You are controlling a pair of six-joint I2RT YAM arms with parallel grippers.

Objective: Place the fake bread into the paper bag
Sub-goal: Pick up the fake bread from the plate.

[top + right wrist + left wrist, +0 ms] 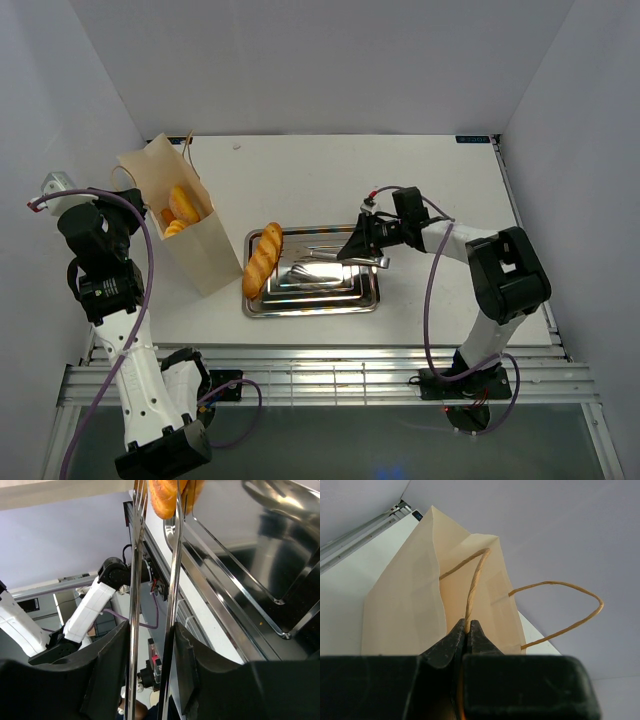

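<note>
The paper bag stands open at the left with golden fake bread inside. My left gripper is shut on one brown cord handle of the paper bag. One long baguette lies across the left end of the steel tray. My right gripper is part open around the two arms of the metal tongs. The tongs' tips reach toward the baguette's right side; whether they pinch it I cannot tell.
The bag's second cord handle loops free to the right. White walls enclose the table on three sides. The tray's raised rim runs just beside the tongs.
</note>
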